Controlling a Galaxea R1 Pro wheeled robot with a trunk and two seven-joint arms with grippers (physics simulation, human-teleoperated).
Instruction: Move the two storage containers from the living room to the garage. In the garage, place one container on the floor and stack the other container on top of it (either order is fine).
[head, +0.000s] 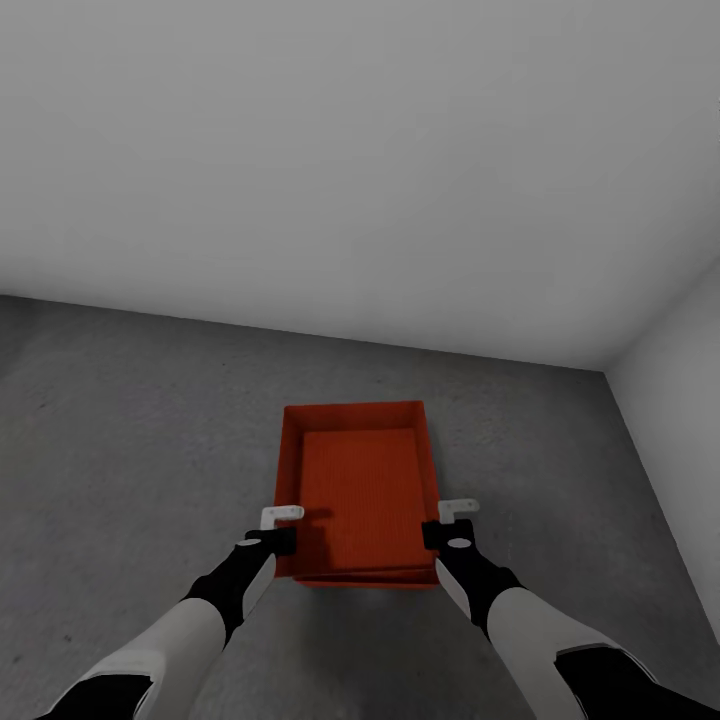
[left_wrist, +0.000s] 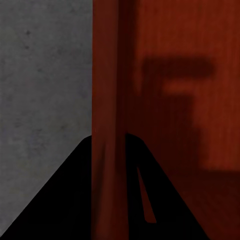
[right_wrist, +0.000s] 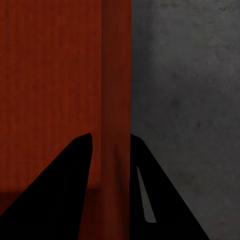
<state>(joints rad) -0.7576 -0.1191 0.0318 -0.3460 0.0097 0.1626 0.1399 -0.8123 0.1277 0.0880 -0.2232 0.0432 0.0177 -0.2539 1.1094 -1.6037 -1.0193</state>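
Observation:
A red-orange storage container (head: 360, 490) sits low in front of me over the dark grey concrete floor (head: 140, 430) of the garage. A doubled edge along its near side hints at a second container beneath or inside it; I cannot tell which. My left gripper (head: 281, 530) pinches the container's left wall (left_wrist: 107, 90), with one black finger (left_wrist: 65, 200) on each side. My right gripper (head: 447, 524) grips the right wall (right_wrist: 116, 75) the same way. Whether the container rests on the floor or hangs just above it is unclear.
A plain pale grey wall (head: 360, 150) stands behind the container, and a second wall (head: 685, 380) meets it at the corner on the right. Bare concrete floor (right_wrist: 185, 85) spreads on both sides of the container and toward me.

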